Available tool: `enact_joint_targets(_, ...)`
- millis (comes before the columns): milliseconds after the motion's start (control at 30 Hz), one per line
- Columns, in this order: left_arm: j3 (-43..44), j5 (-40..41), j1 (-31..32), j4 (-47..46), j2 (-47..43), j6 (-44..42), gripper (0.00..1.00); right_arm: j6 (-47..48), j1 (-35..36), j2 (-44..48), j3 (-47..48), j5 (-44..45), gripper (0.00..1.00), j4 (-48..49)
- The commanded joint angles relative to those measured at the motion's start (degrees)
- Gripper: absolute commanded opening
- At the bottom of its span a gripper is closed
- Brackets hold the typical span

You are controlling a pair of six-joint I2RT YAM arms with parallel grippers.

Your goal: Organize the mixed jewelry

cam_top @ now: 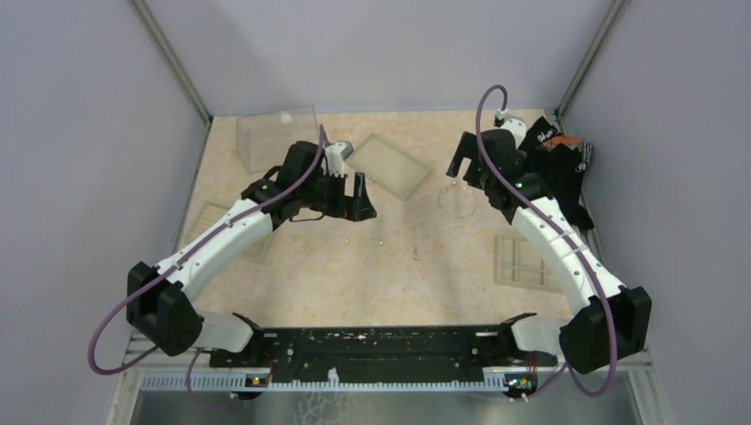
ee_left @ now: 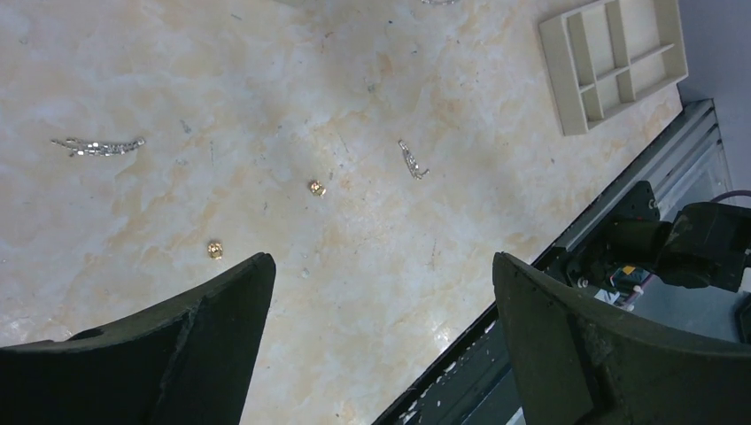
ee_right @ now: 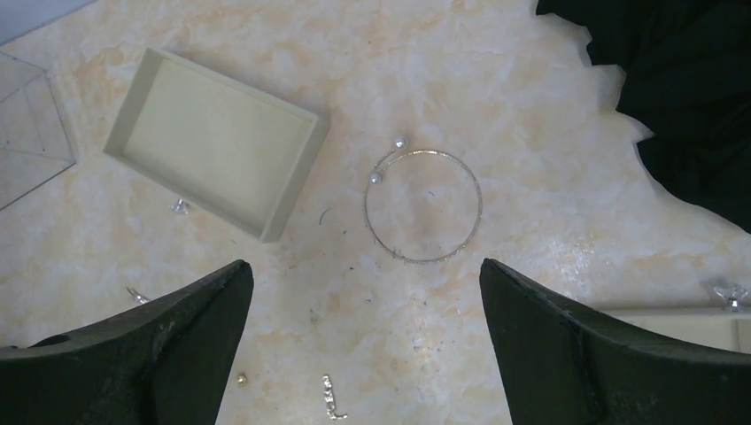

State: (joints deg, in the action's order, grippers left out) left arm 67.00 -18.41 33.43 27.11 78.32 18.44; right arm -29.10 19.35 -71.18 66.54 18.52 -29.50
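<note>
Overhead, the small pieces are barely specks on the marbled table (cam_top: 354, 274), and the silvery loop (ee_right: 423, 205) is only a faint ring. The right wrist camera shows the loop plainly: flat on the table just right of the shallow beige tray (ee_right: 212, 137), not touching it, with two pearl-like ends nearly meeting. A tiny clear piece (ee_right: 180, 206) sits just beside the tray's near wall. Nearer the bases than the tray lie gold studs (ee_left: 316, 188), a slim sparkly piece (ee_left: 412, 160) and a longer one (ee_left: 97, 146). The black cloth (ee_right: 682, 97), right of the tray, is cut off by the frame. The left arm reaches forward, and the left gripper (ee_left: 381, 261) points down near-left of the tray, fingers spread wide, holding nothing. The right gripper (ee_right: 363, 266) hovers by the loop, equally wide and empty.
</note>
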Motion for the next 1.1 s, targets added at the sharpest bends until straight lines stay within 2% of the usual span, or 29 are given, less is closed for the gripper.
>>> enact_joint_targets(0, 1.8, 3.1, 1.6, 2.5, 1.3, 0.3, 0.99, -2.4, 0.1, -0.6, -1.1, -1.3, 0.98, 3.4)
enact_joint_targets(300, 0.6, 6.9, 2.3, 1.7, 2.2, 0.1, 0.99, -3.6, 0.1, -2.8, -0.3, -1.6, 0.98, 1.7)
enact_joint_targets(467, -0.5, 12.3, 2.3, 1.9, 1.2, 0.1, 0.99, -3.6, 0.1, -3.0, -1.4, -3.0, 0.98, 1.0)
enact_joint_targets(633, -3.4, 21.0, 2.1, 2.8, 0.5, 0.0, 0.99, -4.3, 0.1, -2.5, -2.5, -4.2, 0.98, 0.1)
enact_joint_targets(800, 3.1, 18.7, -4.0, 9.3, 5.8, 2.5, 0.99, -2.2, 0.2, -0.5, -5.3, -11.0, 0.98, 3.5)
enact_joint_targets(900, 4.5, 20.0, -6.0, 9.5, 6.4, 2.6, 0.99, -2.5, 0.1, -0.1, -6.0, -10.8, 0.98, 2.8)
enact_joint_targets(1067, 2.9, 20.4, -13.3, 8.4, 4.1, 6.2, 0.99, -3.5, 0.1, 0.9, -7.0, -9.5, 0.98, 1.6)
